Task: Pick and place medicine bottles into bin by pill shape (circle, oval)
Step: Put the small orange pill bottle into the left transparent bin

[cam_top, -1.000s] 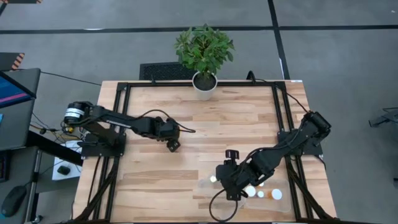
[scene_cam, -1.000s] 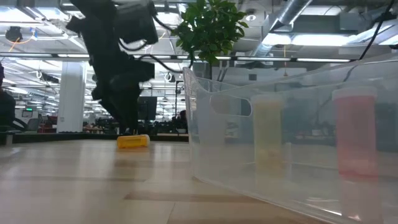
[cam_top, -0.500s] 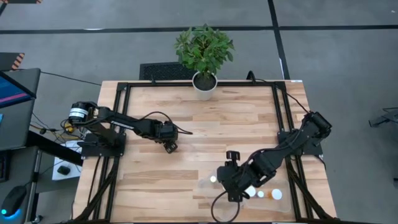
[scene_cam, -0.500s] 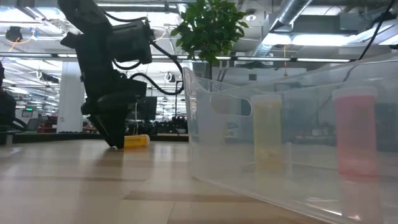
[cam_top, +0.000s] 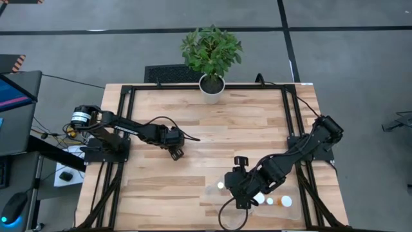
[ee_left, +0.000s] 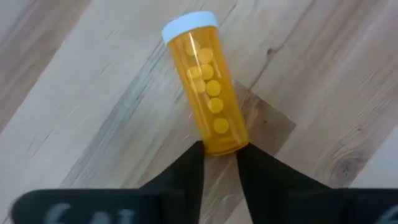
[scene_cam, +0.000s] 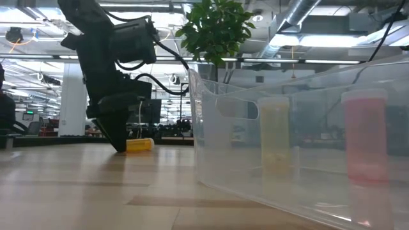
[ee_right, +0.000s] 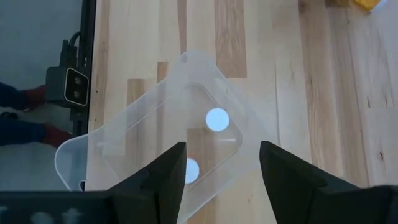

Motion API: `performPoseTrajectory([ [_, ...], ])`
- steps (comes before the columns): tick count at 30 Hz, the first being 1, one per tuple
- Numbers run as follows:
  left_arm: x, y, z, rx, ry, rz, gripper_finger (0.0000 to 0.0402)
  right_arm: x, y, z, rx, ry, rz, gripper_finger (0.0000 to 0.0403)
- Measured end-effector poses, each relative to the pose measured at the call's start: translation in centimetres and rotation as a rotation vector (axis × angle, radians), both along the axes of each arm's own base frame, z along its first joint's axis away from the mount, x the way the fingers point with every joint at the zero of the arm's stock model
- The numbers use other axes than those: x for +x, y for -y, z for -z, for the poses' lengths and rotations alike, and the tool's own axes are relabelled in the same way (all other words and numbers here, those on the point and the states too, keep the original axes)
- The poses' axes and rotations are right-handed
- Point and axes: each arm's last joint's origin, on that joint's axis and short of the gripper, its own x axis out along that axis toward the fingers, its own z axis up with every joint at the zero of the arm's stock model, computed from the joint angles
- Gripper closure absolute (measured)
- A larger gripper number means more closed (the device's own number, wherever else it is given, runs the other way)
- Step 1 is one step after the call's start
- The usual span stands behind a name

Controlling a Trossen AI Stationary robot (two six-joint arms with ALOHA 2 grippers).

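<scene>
An amber medicine bottle (ee_left: 207, 93) with a white cap (ee_left: 188, 26) lies on its side on the wood, round yellow pills showing inside. My left gripper (ee_left: 219, 155) is down at the bottle's closed end, left of the table's middle (cam_top: 175, 153). In the low view the bottle (scene_cam: 140, 145) lies just beside the fingertips. My right gripper (ee_right: 221, 163) hovers open over a clear plastic bin (ee_right: 124, 149) near the front right, nothing between its fingers. White bottle caps (ee_right: 217, 119) show in the bin. My left gripper is closing its two fingertips right at the bottle's closed bottom end (ee_left: 221, 144), but does not hold it. The fingers come down from above, slanting. The bottle lies flat on the table, cap end pointing away from the fingers.
A potted plant (cam_top: 211, 87) stands at the far edge. The clear bin (scene_cam: 287, 160) fills the low view's right, with a yellowish bottle (scene_cam: 276, 137) and a reddish one (scene_cam: 365, 137) upright inside. Black frame rails (cam_top: 125, 122) run along the table's sides.
My left gripper has shifted a little toward the table's left edge and come down to the table beside the amber bottle's end. The bottle has stayed where it lay. My right arm has kept still.
</scene>
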Motion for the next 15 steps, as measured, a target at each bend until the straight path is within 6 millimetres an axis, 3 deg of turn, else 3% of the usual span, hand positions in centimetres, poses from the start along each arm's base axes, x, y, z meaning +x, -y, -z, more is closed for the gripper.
performPoseTrajectory([
  [8, 0.0, 0.4, 0.0, 0.003, -0.004, 0.013, 0.0395, 0.1, 0.1, 0.0, 0.001, 0.001, 0.004, 0.0194],
  [15, -0.1, 1.6, 0.0, -0.018, 0.001, 0.031, 0.0396, 0.6, 0.7, -0.1, 0.002, 0.014, 0.017, 0.0194],
])
